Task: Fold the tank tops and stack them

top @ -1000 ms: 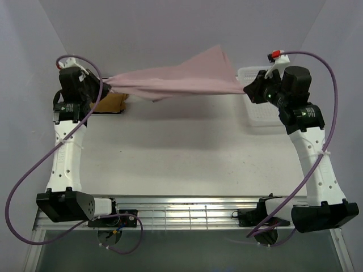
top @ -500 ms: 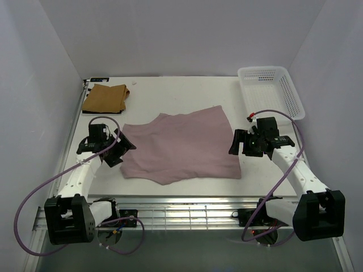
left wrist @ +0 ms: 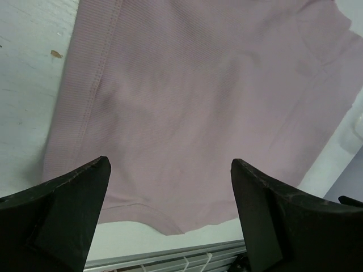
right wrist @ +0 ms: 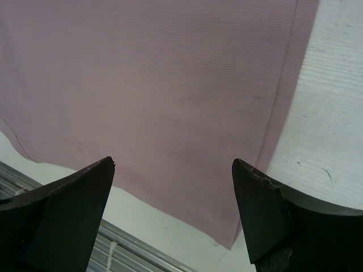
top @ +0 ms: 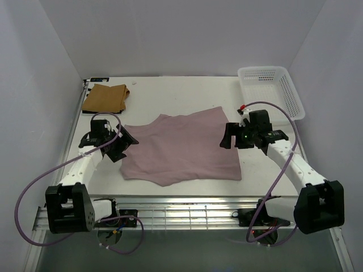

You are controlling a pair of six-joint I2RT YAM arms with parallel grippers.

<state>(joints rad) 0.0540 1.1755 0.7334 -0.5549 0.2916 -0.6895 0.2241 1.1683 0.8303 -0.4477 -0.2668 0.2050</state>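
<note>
Lying spread flat on the middle of the table (top: 187, 90), the pink tank top (top: 181, 148) is not yet folded; the tan tank top (top: 105, 98) is seen folded at the far left corner. The left gripper (top: 125, 145) and right gripper (top: 228, 136) are held wide open and empty at its 2 side edges. Next, it is judged, an edge must be grasped and carried across

White table (top: 181, 96) bears pink top (top: 181, 148) (spread flat), tan top (top: 105, 98), basket (top: 269, 90).
</note>
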